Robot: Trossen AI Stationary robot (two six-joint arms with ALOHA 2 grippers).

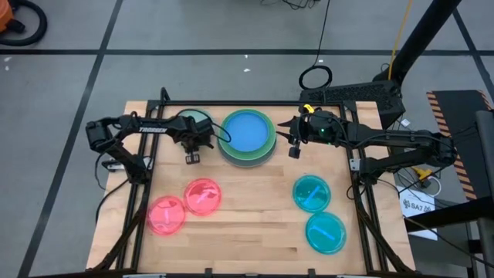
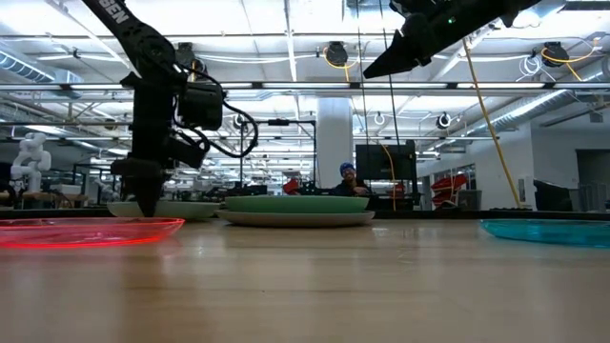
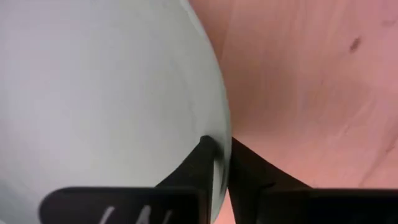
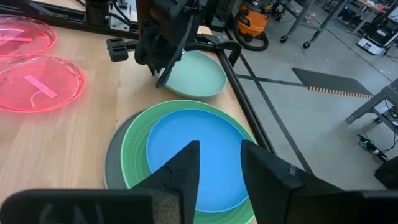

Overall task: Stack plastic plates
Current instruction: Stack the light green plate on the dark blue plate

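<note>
**Left pincer nips the mint plate's rim beside the stack**

On the wooden tabletop [image 1: 255,220], the left pincer [image 3: 219,163] stands low at the edge of the pale mint plate [image 4: 198,74], its two dark fingers drawn close together with the plate's rim between them. The mint plate lies flat near the far edge, just beside a stack of three: a blue plate [image 1: 248,130] on a green plate [image 4: 134,146] on a grey plate [image 4: 112,167]. The right pincer [image 4: 217,163] hangs in the air above the stack's right side, its fingers parted and empty. Two pink plates [image 1: 185,205] lie nearer the front left, overlapping slightly; two teal plates [image 1: 318,212] sit front right. A person [image 2: 348,179] shows in the room beyond.
</note>
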